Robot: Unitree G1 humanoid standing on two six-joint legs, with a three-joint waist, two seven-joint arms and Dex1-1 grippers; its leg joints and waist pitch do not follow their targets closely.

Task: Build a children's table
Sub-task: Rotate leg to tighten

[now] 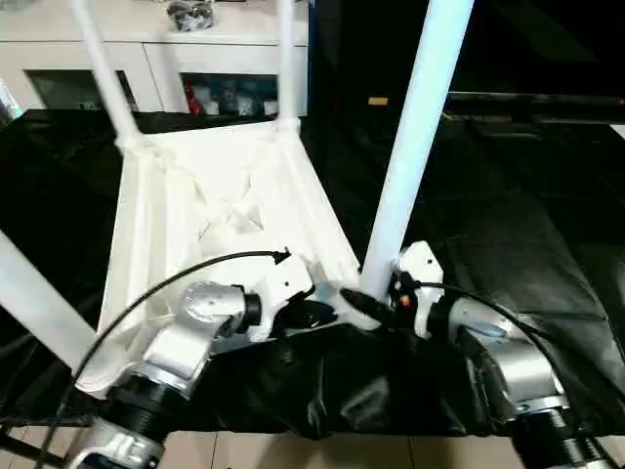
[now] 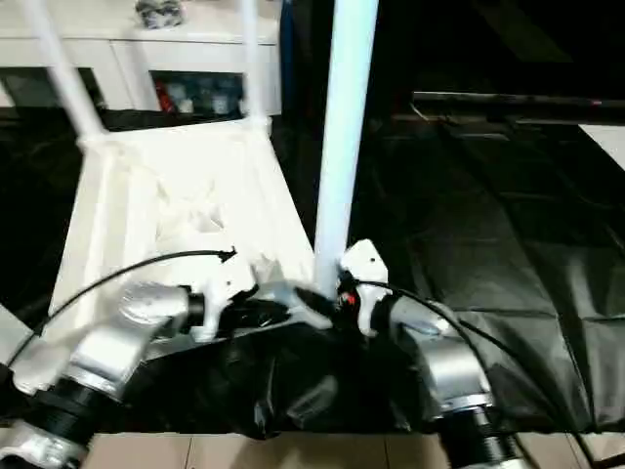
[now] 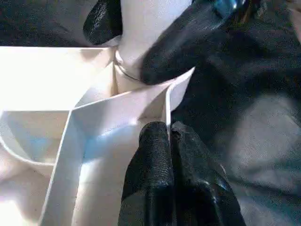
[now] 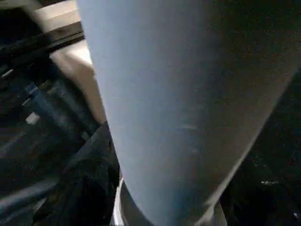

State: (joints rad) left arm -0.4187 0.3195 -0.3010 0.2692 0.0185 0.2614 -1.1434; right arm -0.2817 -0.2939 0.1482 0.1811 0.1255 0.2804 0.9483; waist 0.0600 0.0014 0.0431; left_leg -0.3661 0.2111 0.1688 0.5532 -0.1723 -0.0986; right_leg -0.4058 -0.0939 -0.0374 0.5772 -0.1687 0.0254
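The children's table [image 1: 225, 210] is smooth white plastic with a faint sheen, its ribbed underside matt. At five o'clock from it, a leg [image 1: 415, 137] looks glossier. Underneath lies crinkled black sheeting [image 1: 518, 234], shiny like plastic film. The forearms [image 1: 186, 342] are brushed silver metal; the fingers [image 3: 155, 179] look like textured black rubber.

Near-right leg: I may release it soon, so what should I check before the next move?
1. Near-right leg stands upright at its corner socket: ok.
2. That leg pushed fully home: cannot tell.
3. Left gripper shut on the tabletop rim: ok.
4. Right gripper at the leg's base: ok; firm hold: cannot tell.
5. Far-left leg, far-right leg and near-left leg standing: ok.
6. Tabletop underside up on the black cloth: ok.
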